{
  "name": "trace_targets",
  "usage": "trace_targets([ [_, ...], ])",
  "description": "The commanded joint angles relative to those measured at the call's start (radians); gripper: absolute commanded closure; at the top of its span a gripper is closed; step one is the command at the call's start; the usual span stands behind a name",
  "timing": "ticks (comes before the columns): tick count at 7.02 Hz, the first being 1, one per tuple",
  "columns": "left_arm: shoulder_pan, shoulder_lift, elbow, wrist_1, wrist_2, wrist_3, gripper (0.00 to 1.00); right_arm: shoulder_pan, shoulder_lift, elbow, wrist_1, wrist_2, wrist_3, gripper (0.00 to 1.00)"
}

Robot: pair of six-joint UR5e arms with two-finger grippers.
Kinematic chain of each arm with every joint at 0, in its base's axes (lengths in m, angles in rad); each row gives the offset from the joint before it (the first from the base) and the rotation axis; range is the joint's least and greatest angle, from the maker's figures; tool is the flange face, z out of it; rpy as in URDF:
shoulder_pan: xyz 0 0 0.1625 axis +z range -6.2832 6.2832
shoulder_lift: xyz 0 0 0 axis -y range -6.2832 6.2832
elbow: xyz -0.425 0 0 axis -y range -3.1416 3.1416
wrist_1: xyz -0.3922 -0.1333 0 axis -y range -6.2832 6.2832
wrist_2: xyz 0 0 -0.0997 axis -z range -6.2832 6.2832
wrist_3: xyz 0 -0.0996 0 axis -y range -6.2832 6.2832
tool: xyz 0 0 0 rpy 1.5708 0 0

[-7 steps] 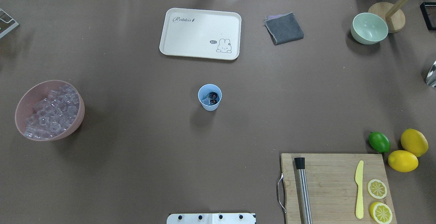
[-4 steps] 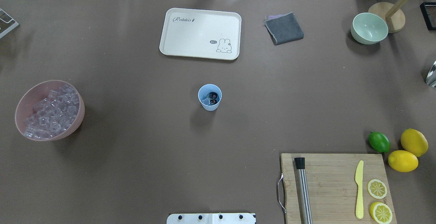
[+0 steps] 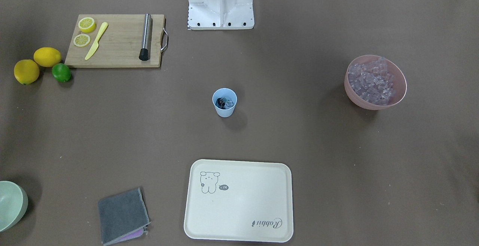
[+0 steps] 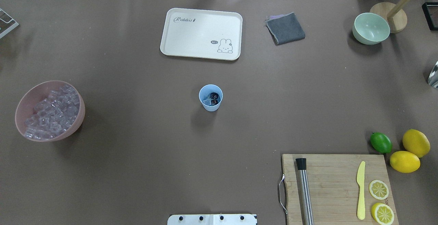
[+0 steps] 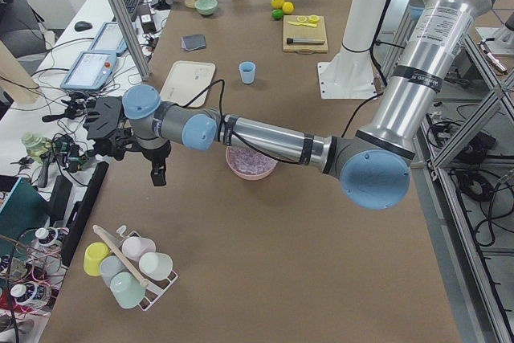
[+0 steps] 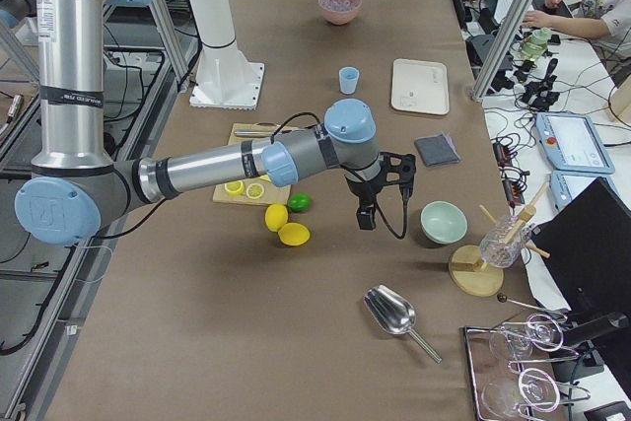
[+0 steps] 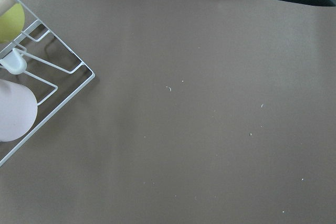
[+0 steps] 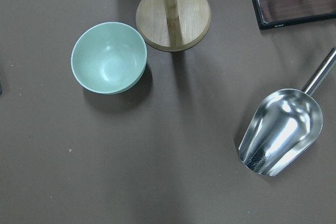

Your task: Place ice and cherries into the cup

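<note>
The light blue cup (image 4: 210, 107) stands upright at the table's middle, also in the front view (image 3: 225, 112). Inside it lie the dark cherries (image 4: 214, 97) and a clear ice cube (image 4: 206, 101). More ice (image 4: 51, 113) fills the pink bowl (image 4: 24, 98) at the left. My left gripper (image 5: 157, 173) shows only in the exterior left view, past the table's left end near a cup rack; I cannot tell if it is open or shut. My right gripper (image 6: 366, 216) shows only in the exterior right view, above the pale green bowl's side; its state I cannot tell.
A cream tray (image 4: 201, 33) and grey cloth (image 4: 285, 28) lie at the far side. A pale green bowl (image 4: 371, 28) and wooden stand (image 4: 390, 14) sit far right, with a metal scoop (image 8: 281, 132). A cutting board (image 4: 335, 187), lime (image 4: 381, 142) and lemons (image 4: 415, 142) are near right.
</note>
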Motion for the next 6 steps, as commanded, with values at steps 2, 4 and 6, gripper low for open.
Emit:
trace_targets([
  [2, -0.002, 0.002, -0.008, 0.042, 0.013, 0.040, 0.02, -0.001, -0.004, -0.003, -0.006, 0.028, -0.002, 0.00],
  [4, -0.003, 0.014, -0.011, 0.042, 0.011, 0.040, 0.02, -0.009, -0.003, -0.001, -0.007, 0.028, -0.005, 0.00],
  [6, -0.003, 0.017, -0.017, 0.042, 0.010, 0.040, 0.02, -0.010, -0.007, -0.001, -0.003, 0.025, -0.005, 0.00],
])
